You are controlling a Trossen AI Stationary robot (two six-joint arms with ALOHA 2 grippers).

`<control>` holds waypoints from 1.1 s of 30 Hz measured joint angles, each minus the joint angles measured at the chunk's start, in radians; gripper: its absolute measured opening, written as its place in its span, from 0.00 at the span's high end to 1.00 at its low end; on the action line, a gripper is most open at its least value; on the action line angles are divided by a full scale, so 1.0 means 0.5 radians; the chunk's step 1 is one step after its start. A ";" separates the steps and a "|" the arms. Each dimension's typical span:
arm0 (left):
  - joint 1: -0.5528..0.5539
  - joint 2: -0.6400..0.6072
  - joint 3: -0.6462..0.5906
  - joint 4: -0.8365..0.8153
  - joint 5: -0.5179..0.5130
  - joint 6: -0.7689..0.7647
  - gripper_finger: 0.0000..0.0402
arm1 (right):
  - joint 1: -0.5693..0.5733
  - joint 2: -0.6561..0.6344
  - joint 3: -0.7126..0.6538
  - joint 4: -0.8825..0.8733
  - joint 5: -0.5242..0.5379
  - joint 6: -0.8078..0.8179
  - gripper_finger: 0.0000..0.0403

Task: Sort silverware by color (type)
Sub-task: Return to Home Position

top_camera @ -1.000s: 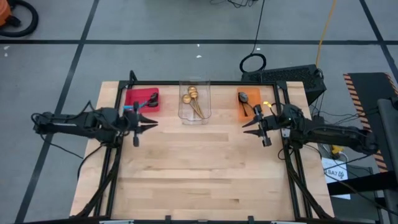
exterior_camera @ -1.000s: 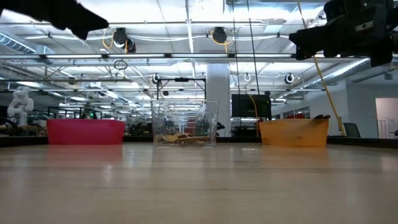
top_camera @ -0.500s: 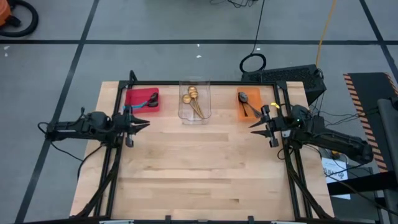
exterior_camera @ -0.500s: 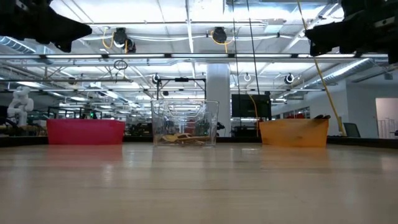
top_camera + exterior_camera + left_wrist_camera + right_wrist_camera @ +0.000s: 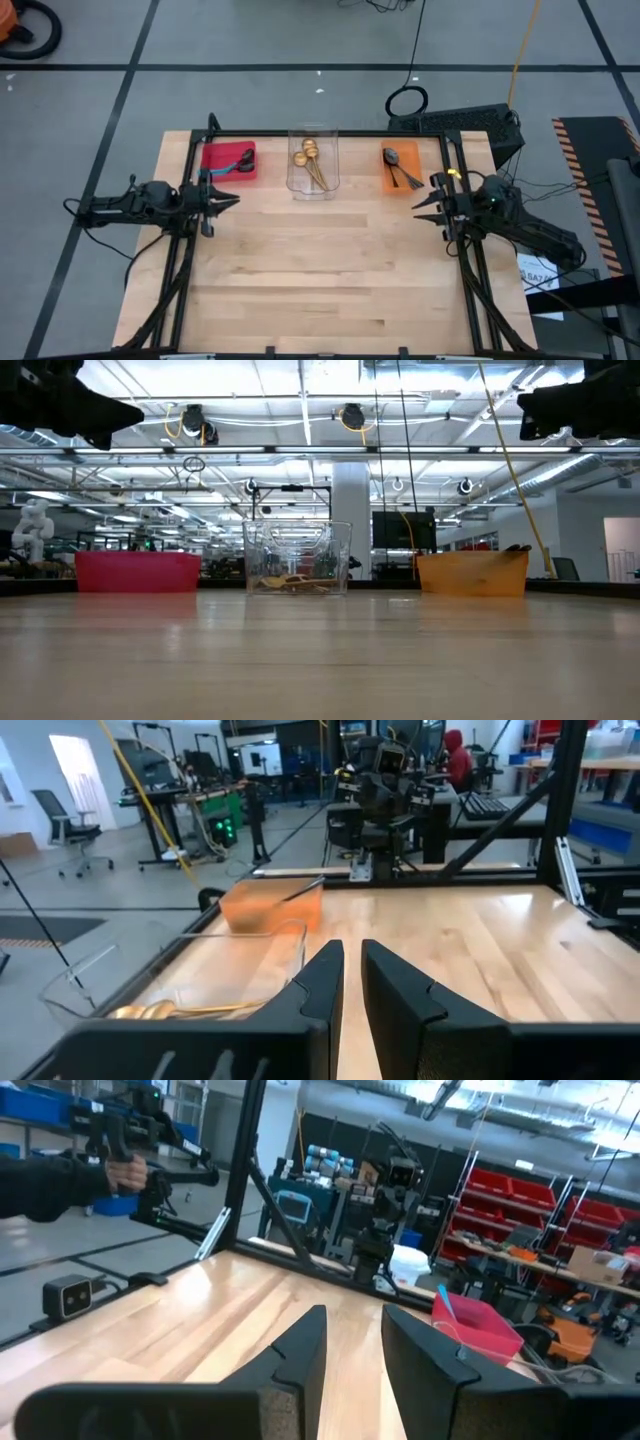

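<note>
with every spoon lying in a bin along the far edge of the tabletop (image 5: 320,280), nothing on the bare wood is left to be reached for. the left hand (image 5: 232,197) is held at the left edge, just nearside of the red bin (image 5: 212,160) where the blue-handled spoons (image 5: 240,160) are seen; its fingers are parted narrowly and nothing is gripped. the right hand (image 5: 418,210) is held at the right edge, near the orange bin (image 5: 388,185) with the dark spoons (image 5: 398,168), fingers apart, empty. gold spoons (image 5: 312,160) are kept in the clear bin (image 5: 296,180) between, handles pointed toward the near edge. a free path home is judged for both arms.
</note>
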 joint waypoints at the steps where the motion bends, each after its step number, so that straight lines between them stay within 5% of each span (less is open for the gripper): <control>1: 0.000 0.000 0.000 0.001 -0.008 -0.014 0.88 | 0.000 0.002 -0.009 0.013 0.000 -0.017 0.77; 7: 0.000 0.000 0.001 -0.013 -0.125 -0.033 0.88 | 0.001 0.016 -0.352 0.407 0.005 0.024 0.77; 12: 0.004 0.008 0.002 0.010 -0.125 -0.016 0.88 | 0.008 0.028 -0.360 0.270 0.116 -0.189 0.77; 19: 0.007 0.021 0.002 -0.035 -0.131 -0.301 0.88 | 0.007 0.024 -0.362 0.280 0.163 -0.033 0.77; 33: 0.007 0.019 0.002 -0.024 -0.133 -0.283 0.88 | 0.007 0.025 -0.368 0.280 0.160 -0.030 0.77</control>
